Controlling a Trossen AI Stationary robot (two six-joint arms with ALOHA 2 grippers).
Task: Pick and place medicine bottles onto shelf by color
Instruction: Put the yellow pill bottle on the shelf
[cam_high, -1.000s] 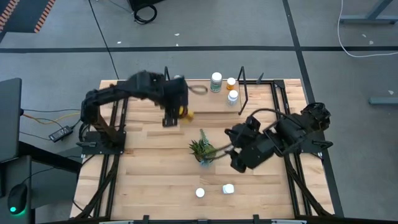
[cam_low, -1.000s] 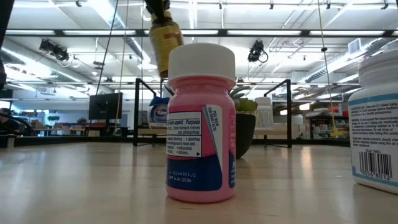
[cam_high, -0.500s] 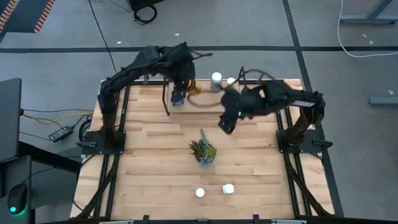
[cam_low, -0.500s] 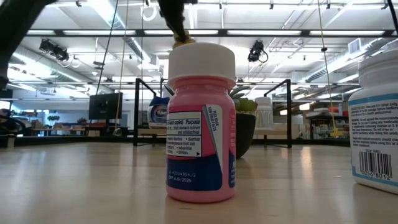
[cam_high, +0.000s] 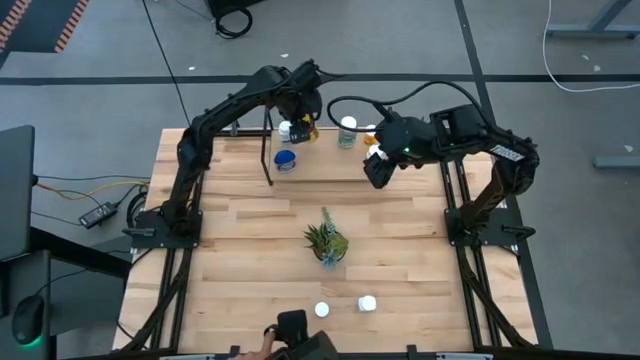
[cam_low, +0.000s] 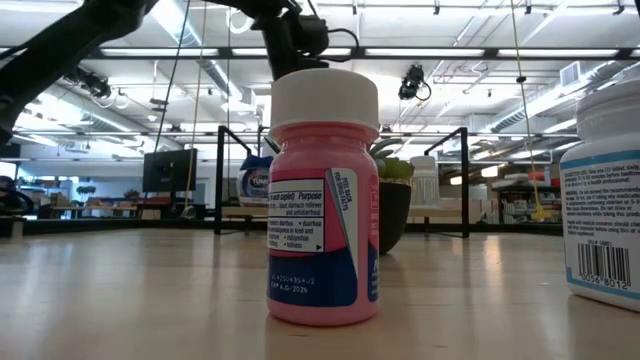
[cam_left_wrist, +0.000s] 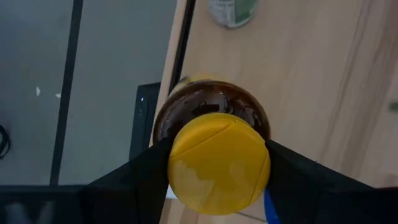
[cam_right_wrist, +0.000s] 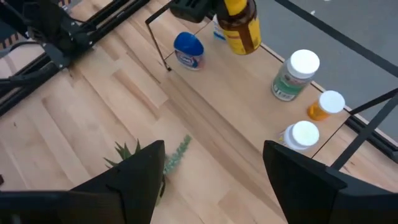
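Carrying the yellow-lidded bottle (cam_right_wrist: 239, 25) clamped in our left jaws (cam_high: 302, 125), we've reached the far shelf (cam_high: 325, 165); right jaws (cam_high: 372, 172) open, empty.

Left pincer (cam_high: 303, 118) part open around the bottle; right pincer (cam_high: 372, 172) part open.

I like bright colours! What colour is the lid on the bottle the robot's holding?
Yellow lid, seen best in the left wrist view.
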